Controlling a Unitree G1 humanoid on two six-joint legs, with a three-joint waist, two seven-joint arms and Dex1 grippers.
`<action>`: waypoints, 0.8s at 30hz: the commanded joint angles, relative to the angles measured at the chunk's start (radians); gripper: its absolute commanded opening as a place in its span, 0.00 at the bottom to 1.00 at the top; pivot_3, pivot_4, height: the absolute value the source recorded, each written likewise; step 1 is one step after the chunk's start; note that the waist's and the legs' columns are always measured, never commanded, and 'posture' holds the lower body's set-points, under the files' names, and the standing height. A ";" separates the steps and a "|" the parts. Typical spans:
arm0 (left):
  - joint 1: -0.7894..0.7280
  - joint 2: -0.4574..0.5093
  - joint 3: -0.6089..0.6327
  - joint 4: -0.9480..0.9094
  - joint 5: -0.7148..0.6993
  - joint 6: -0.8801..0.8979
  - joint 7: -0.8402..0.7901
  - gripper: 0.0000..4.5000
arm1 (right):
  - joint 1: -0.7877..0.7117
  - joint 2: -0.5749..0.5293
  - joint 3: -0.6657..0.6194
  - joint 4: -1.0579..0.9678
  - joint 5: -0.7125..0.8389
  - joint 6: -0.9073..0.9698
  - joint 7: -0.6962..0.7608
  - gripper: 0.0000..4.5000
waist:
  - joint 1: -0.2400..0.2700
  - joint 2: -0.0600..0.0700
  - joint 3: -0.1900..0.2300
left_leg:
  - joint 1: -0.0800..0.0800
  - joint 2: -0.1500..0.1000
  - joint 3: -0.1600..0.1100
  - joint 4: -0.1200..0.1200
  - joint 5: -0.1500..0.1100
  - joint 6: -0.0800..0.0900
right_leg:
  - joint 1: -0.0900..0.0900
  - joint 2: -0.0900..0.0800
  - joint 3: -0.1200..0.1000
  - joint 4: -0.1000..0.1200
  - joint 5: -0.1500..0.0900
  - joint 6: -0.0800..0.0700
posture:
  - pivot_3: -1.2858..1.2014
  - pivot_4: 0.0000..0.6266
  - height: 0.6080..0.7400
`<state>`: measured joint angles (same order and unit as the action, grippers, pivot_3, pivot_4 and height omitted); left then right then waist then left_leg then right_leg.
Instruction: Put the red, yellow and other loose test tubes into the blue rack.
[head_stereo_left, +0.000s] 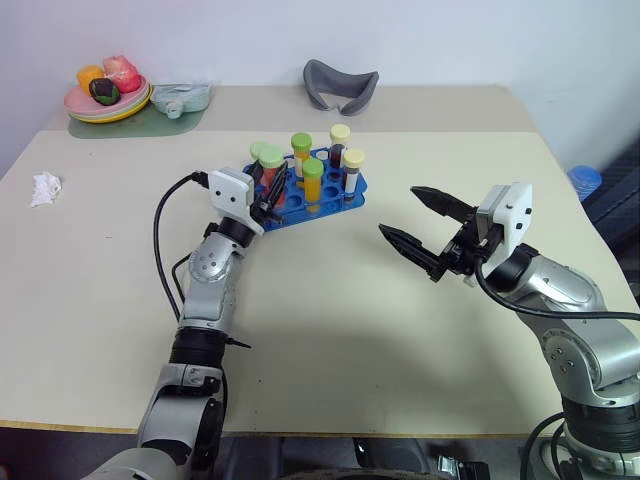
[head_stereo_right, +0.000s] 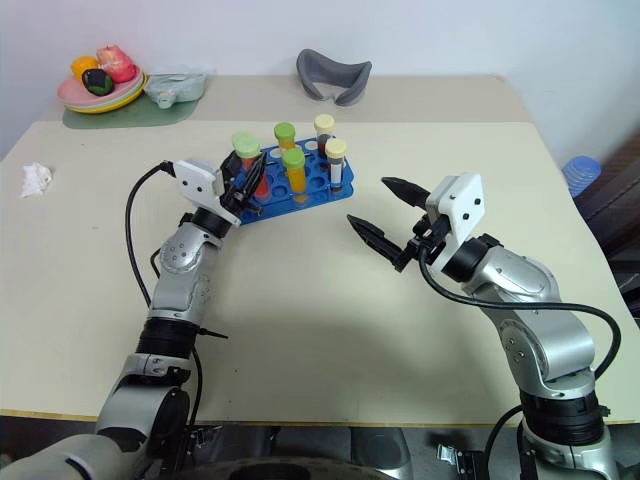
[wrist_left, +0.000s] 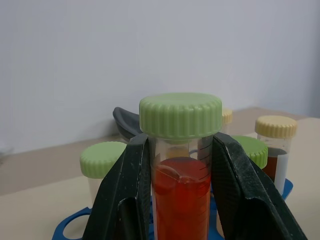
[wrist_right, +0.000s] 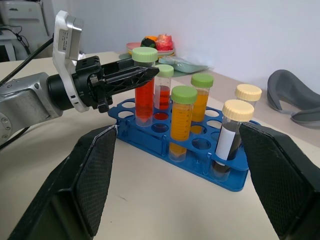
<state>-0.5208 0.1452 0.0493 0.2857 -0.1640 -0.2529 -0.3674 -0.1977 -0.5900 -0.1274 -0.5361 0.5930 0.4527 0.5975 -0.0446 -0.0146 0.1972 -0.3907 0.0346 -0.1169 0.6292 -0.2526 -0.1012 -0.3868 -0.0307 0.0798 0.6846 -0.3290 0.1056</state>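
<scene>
The blue rack (head_stereo_left: 356, 196) stands on the table's far middle and holds several capped tubes. My left gripper (head_stereo_left: 272, 190) is shut on a red test tube (wrist_right: 144, 95) with a green cap, just under the cap. This tube is held upright with its lower end just above the rack's left part. Beside it stand another red tube (wrist_right: 163, 92), two yellow-orange tubes (wrist_right: 181, 120) with green caps and two dark tubes (wrist_right: 231, 135) with pale yellow caps. My right gripper (head_stereo_left: 397, 209) hangs open above the table to the right of the rack, holding nothing.
At the far left corner a plate of fruit (head_stereo_left: 105, 100) and a pale green container (head_stereo_left: 180, 97) sit on a green mat. A grey curved object (head_stereo_left: 340, 85) lies behind the rack. Crumpled white paper (head_stereo_left: 45, 187) lies at the left edge.
</scene>
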 joint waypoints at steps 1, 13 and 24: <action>0.028 0.016 0.009 0.010 0.015 0.018 0.015 0.34 | -0.012 -0.005 -0.029 -0.025 0.008 -0.009 0.000 0.88 | 0.000 0.000 0.000 | 0.000 0.000 0.000 0.000 0.000 0.000 | 0.000 0.000 0.000 0.000 0.000 0.000 | 0.52 0.24 1.00; 0.037 0.036 0.018 0.011 0.001 0.035 0.027 0.34 | -0.017 -0.006 -0.026 -0.017 0.006 -0.010 0.005 0.88 | 0.000 0.000 0.000 | 0.000 0.000 0.000 0.000 0.000 0.000 | 0.000 0.000 0.000 0.000 0.000 0.000 | 0.52 0.24 1.00; 0.026 -0.007 -0.010 -0.022 -0.045 0.073 -0.026 0.34 | -0.017 -0.005 -0.026 -0.019 0.004 -0.008 0.001 0.88 | 0.003 0.000 0.000 | 0.000 0.000 0.000 0.000 0.000 0.000 | 0.001 0.000 0.000 -0.001 0.000 0.000 | 0.52 0.24 1.00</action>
<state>-0.5130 0.1449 0.0603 0.2599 -0.2071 -0.2057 -0.3759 -0.2020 -0.5900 -0.1274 -0.5359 0.5928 0.4527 0.5998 -0.0412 -0.0141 0.1968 -0.3906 0.0345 -0.1169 0.6291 -0.2526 -0.1012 -0.3862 -0.0306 0.0797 0.6841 -0.3291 0.1056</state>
